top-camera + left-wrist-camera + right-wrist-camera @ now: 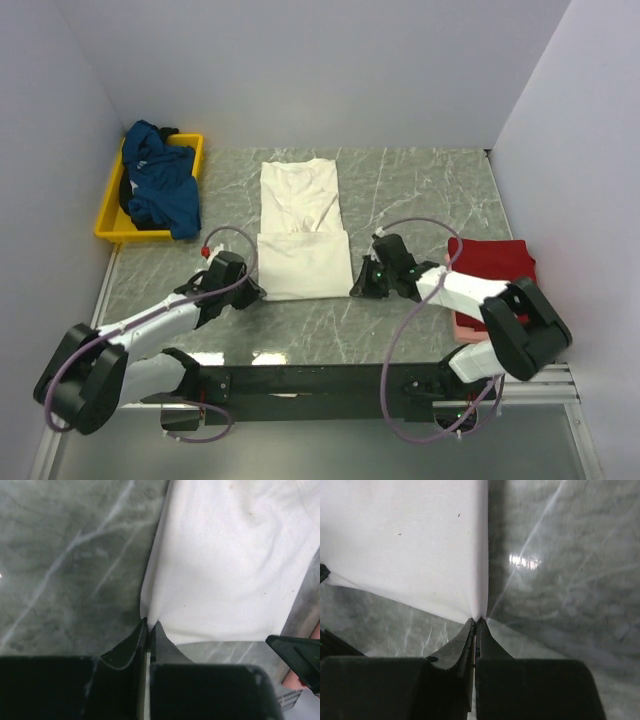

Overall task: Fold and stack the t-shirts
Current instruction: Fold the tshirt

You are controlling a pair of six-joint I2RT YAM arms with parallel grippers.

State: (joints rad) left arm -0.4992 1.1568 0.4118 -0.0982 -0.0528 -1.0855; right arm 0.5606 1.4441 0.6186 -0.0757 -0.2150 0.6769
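Noted: cream t-shirt point(300, 240) flat at centre of table point(420, 200), my L gripper point(149, 624) & R gripper point(476, 621) both pinched shut on its near corners; cloth light, limp, prob. sags btwn grips, so corners = right hold.

Cream t-shirt point(300, 225) spread centre — teal point(165, 190) crumpled left — red point(495, 262) folded right

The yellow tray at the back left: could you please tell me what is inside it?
A crumpled dark teal-blue t-shirt fills the yellow tray and hangs over its right rim. The tray's floor, and anything beneath the shirt, is covered, so I cannot tell.
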